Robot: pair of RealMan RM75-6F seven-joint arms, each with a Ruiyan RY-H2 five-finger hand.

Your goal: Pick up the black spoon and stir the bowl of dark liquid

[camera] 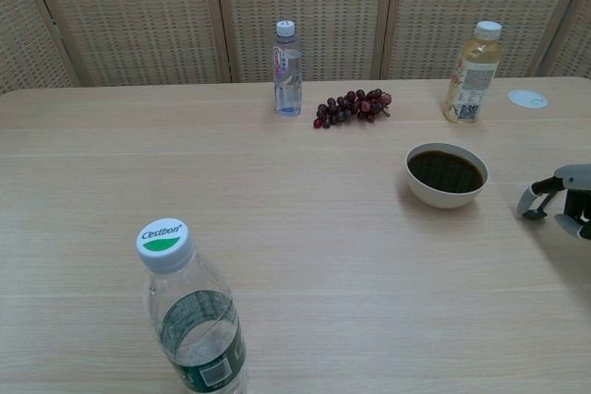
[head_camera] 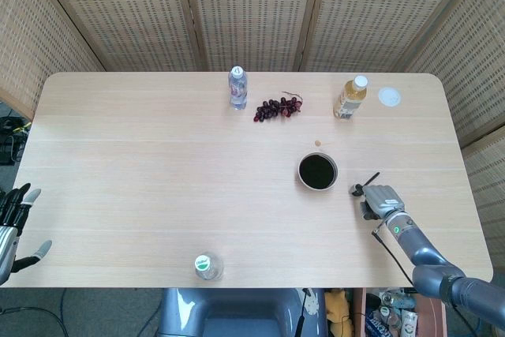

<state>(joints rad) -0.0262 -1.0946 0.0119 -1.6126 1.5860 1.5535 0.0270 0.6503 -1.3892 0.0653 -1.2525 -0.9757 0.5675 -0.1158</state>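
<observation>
At the table's [head_camera: 158, 187] near edge, the left hand [head_camera: 14, 226] hung off the 8 o'clock corner, fingers spread, holding nothing. Toward 4 o'clock, the right hand [head_camera: 381, 200] lay over the black spoon [head_camera: 365, 184]; whether it gripped it I cannot tell. The bowl [head_camera: 317, 171] of dark liquid sat just beside, at 10 o'clock from the spoon.

- Right hand [head_camera: 381, 197] lies low on the worktop [head_camera: 158, 179] near its right edge, palm down, fingers [camera: 533, 197] curled downward; whether they grip anything cannot be told.
- Right forearm runs back from it toward the near right corner.
- Left hand [head_camera: 14, 222] hangs off the left edge, fingers spread, holding nothing.
</observation>
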